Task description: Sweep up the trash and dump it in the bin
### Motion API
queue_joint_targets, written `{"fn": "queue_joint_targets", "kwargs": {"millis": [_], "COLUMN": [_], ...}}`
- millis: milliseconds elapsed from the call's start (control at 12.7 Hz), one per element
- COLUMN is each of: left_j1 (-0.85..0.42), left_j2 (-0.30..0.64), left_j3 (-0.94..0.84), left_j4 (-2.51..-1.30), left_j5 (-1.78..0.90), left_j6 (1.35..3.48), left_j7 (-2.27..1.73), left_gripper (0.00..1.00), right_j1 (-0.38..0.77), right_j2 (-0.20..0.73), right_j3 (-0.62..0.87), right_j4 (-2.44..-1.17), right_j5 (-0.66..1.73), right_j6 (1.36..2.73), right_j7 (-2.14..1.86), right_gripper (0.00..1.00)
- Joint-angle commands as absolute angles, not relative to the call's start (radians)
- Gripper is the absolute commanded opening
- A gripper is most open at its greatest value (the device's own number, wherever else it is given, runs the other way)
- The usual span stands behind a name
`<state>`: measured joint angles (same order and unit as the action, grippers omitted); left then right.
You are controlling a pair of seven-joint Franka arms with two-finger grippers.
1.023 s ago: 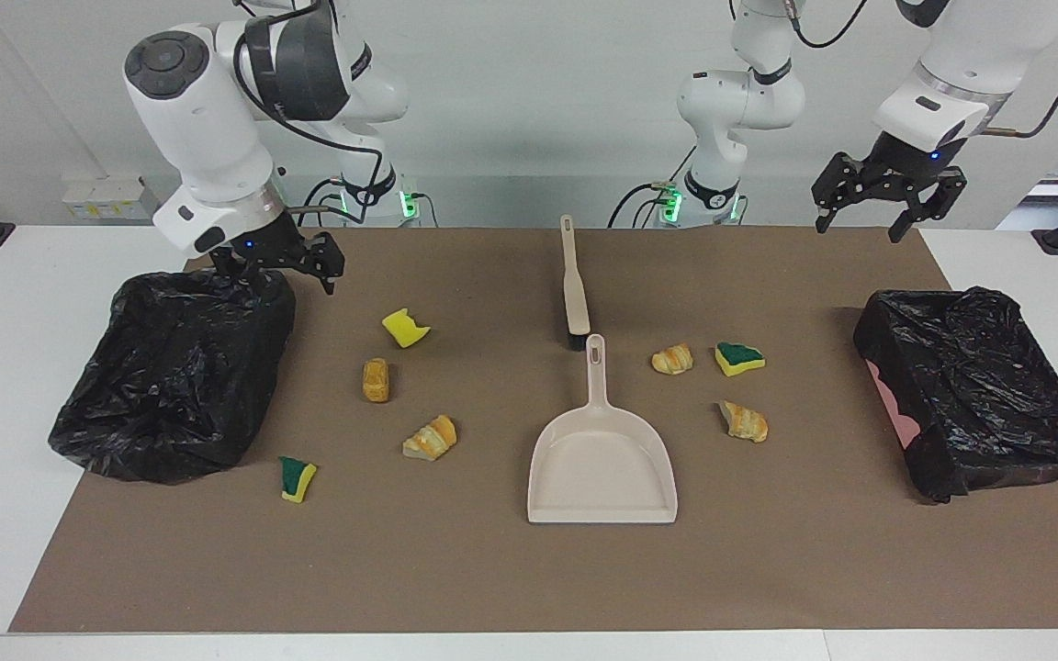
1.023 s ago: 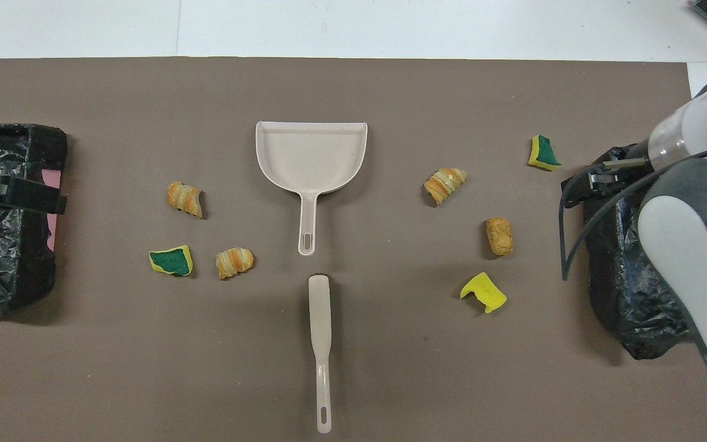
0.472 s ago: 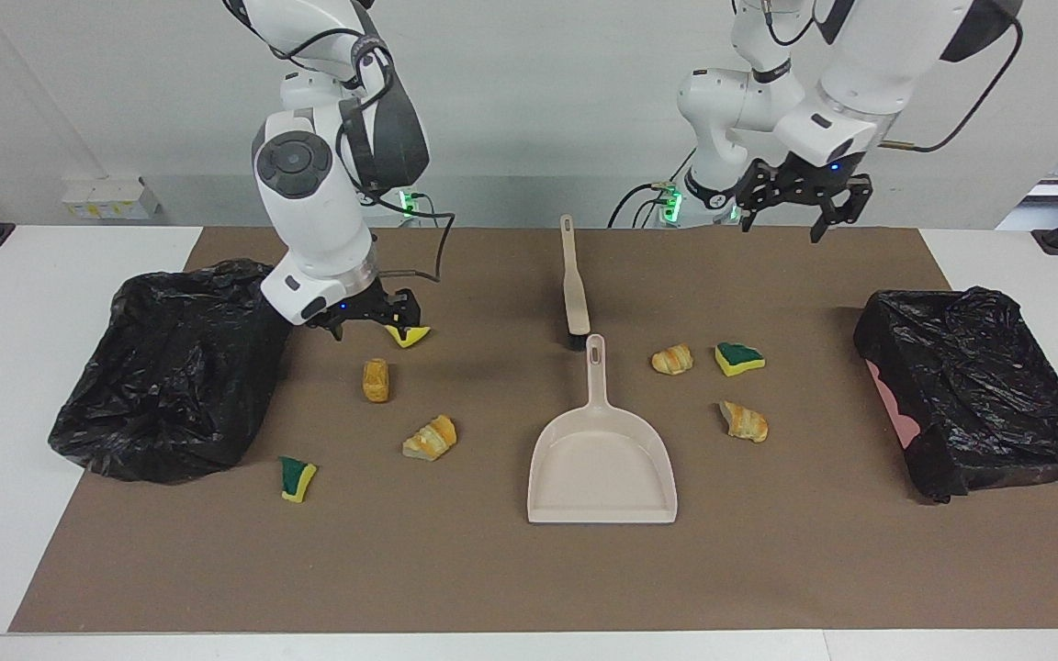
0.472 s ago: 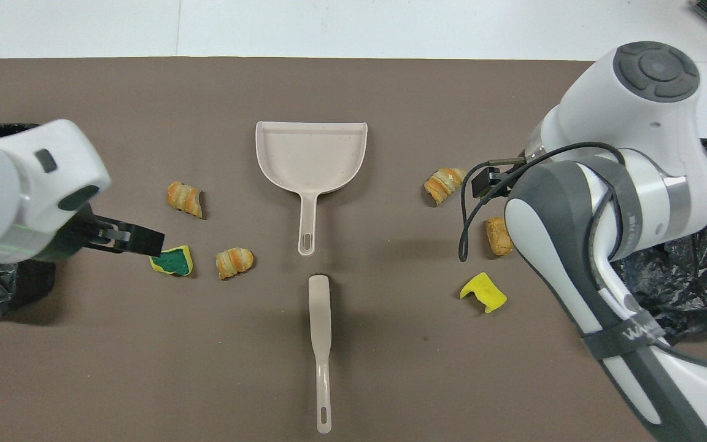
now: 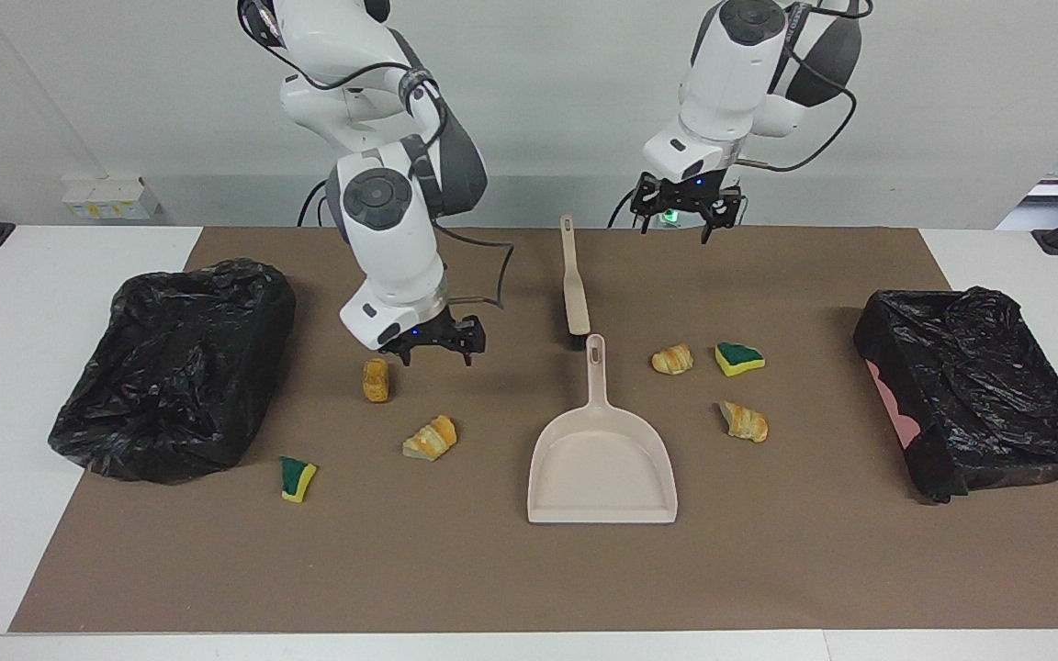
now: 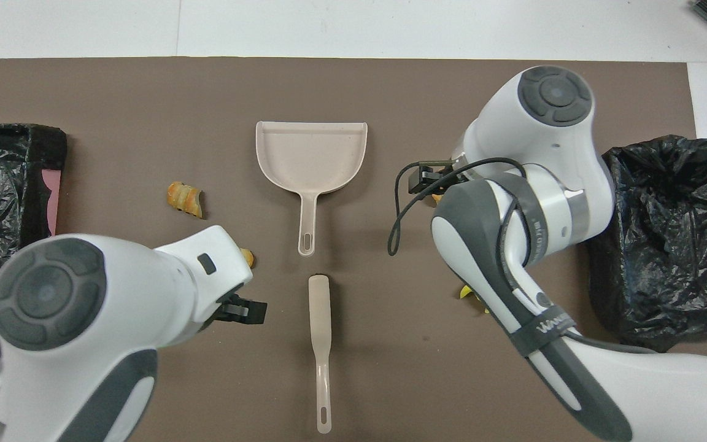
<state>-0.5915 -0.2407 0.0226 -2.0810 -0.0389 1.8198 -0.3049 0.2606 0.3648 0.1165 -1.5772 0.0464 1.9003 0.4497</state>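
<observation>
- Brown mat [image 5: 511, 578]: bare toward its edge farthest from me, bins [image 5: 175, 367] at both ends.
- Dustpan [image 5: 602, 464], brush [image 5: 573, 285]: stiff, light; I'd grip the handles.
- Trash [image 5: 431, 438]: scattered either side of dustpan, soft, light, probably rolls.
- My left gripper [image 5: 680, 216] and right gripper [image 5: 433, 344]: both spread, empty, up in air.

Smooth plastic dustpan [image 5: 602, 464]; crinkled glossy bin liner [image 5: 979, 386].

Both arms swung inward: right gripper [image 5: 433, 347] now hovers over a roll, left gripper [image 5: 681, 213] nears the brush [image 5: 573, 286].
</observation>
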Motion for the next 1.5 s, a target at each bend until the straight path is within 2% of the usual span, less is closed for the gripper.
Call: {"fn": "queue_joint_targets", "kwargs": {"millis": [0,157,472,708,787,944,1023,1102,1338,1417], "left_j1": [-0.699,-0.751,-0.889,-0.954,-0.969,-0.988,-1.002,-1.02,-1.022,-1.023], "left_j2": [-0.305,-0.317,-0.284,-0.223,-0.188,-0.181,-0.181,-0.176,-0.176,-0.178], "left_j3": [0.04,0.04,0.04,0.04,0.04,0.038,0.038,0.038,0.038,0.038], "left_j4": [-2.241,-2.316,-2.462,-2.484,-2.485,-2.5,-2.506,-2.513,-2.516,-2.516], "left_j5": [-0.04,-0.04,-0.04,-0.04,-0.04,-0.04,-0.04,-0.04,-0.041,-0.043], "left_j6": [1.943,2.014,2.199,2.252,2.29,2.313,2.315,2.324,2.321,2.316], "left_j7": [-0.406,-0.472,-0.607,-0.705,-0.753,-0.793,-0.793,-0.795,-0.787,-0.784], "left_gripper": [1.0,1.0,1.0,1.0,1.0,0.97,0.95,0.81,0.6,0.51], "right_j1": [0.302,0.36,0.428,0.485,0.5,0.512,0.526,0.543,0.543,0.548], "right_j2": [0.435,0.509,0.624,0.707,0.712,0.71,0.713,0.715,0.715,0.712], "right_j3": [0.12,0.123,0.123,0.127,0.127,0.127,0.127,0.126,0.127,0.129], "right_j4": [-1.531,-1.45,-1.298,-1.211,-1.206,-1.215,-1.219,-1.227,-1.238,-1.238], "right_j5": [0.081,0.115,0.12,0.118,0.112,0.101,0.092,0.091,0.015,0.02], "right_j6": [1.924,1.943,1.953,1.977,1.976,1.957,1.96,1.963,1.959,1.959], "right_j7": [0.544,0.66,0.742,0.752,0.752,0.749,0.752,0.752,0.749,0.75], "right_gripper": [1.0,1.0,1.0,1.0,1.0,1.0,1.0,1.0,1.0,0.76]}}
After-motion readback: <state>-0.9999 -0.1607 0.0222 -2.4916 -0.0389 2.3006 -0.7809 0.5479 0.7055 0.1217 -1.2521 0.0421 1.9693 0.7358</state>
